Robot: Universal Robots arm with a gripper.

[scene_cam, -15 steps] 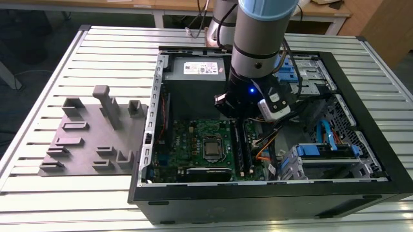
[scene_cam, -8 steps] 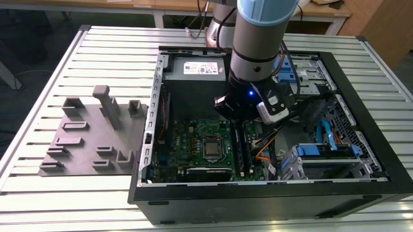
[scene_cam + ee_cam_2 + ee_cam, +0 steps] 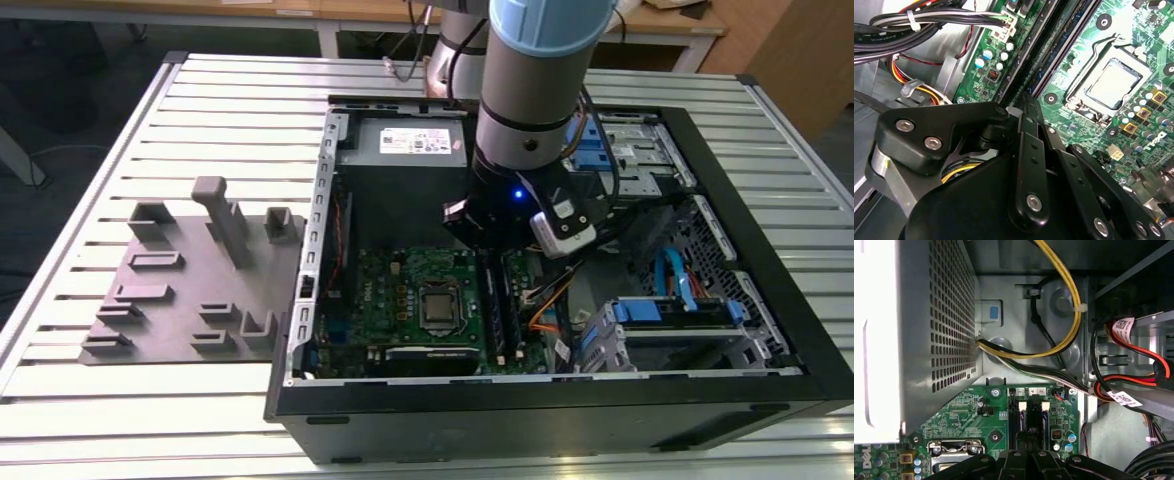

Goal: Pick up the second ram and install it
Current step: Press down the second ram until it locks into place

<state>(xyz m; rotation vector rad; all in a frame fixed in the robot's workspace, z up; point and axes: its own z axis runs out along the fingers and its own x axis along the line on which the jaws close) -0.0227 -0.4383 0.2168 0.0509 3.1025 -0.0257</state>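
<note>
Tool (image 3: 1026, 107) clenched over motherboard (image 3: 1134, 60) slots (image 3: 1029, 420), ram's direction cannot be told

Green motherboard (image 3: 414, 290), black computer case (image 3: 534, 410), grey tray (image 3: 187, 290), yellow cable (image 3: 1064, 300), perforated silver power supply (image 3: 939, 315).

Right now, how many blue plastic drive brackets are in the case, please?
2: one blue plastic drive bracket at the exterior view's right, another beside the arm; more may be hidden.
</note>
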